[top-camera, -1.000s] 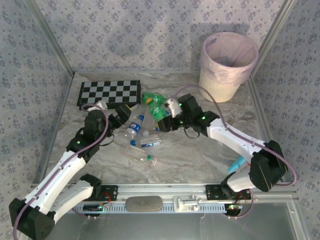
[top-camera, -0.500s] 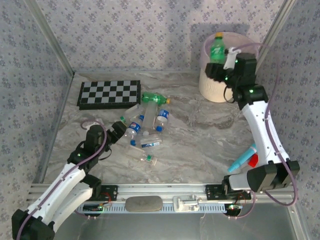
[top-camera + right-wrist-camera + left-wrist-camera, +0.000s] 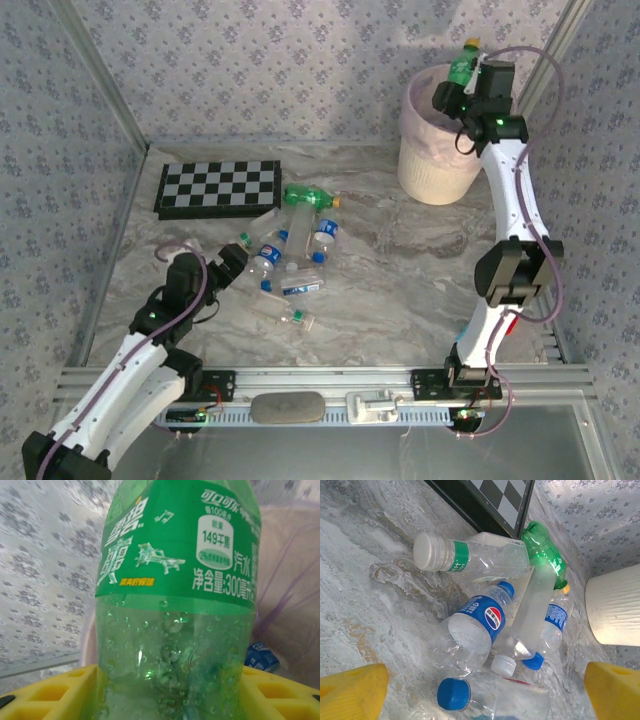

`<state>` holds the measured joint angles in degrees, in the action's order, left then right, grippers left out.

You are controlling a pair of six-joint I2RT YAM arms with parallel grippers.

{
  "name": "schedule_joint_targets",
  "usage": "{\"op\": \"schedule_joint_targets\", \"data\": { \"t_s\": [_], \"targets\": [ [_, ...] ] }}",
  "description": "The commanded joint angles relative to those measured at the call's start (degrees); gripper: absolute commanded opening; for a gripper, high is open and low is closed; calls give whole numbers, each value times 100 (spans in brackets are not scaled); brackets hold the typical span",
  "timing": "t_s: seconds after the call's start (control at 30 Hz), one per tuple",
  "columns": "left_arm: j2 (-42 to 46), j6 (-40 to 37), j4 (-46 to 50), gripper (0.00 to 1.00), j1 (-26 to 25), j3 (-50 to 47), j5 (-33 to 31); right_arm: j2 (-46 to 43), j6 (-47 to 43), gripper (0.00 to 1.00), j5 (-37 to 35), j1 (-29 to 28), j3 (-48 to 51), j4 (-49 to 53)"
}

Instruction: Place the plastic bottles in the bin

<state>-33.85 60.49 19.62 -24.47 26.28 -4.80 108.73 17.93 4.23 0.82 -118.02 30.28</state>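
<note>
My right gripper is shut on a green plastic bottle, held upright above the rim of the bin. In the right wrist view the green bottle sits between the yellow fingers, with the bin's pink bag behind it and a blue-labelled bottle inside. Several plastic bottles lie in a pile mid-table. My left gripper stands open just left of the pile. Its view shows a Pepsi-labelled bottle, a white-capped clear bottle, a green bottle and a blue-capped bottle.
A checkerboard lies at the back left, close behind the pile. Patterned walls close in the table on three sides. A metal rail runs along the near edge. The bin stands in the far right corner.
The right arm has carried the green bottle from the pile up and back to above the bin. The left arm has drawn back slightly from the pile, still open.
</note>
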Motion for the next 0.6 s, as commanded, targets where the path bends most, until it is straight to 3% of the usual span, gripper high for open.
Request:
{"op": "schedule_joint_targets", "data": {
  "t_s": [0.0, 0.1, 0.33, 0.57],
  "targets": [
    [161, -37, 188, 100, 47, 64, -99, 78, 238, 59, -36, -2, -221, 314],
    [261, -44, 294, 100, 47, 66, -136, 100, 339, 63, -19, -3, -160, 250],
    [387, 11, 367, 100, 56, 27, -217, -79, 336, 86, -159, -12, -233, 250],
    [370, 39, 260, 100, 65, -9, -256, -854, 47, 91, -219, -89, 338, 5]
  ]
}}
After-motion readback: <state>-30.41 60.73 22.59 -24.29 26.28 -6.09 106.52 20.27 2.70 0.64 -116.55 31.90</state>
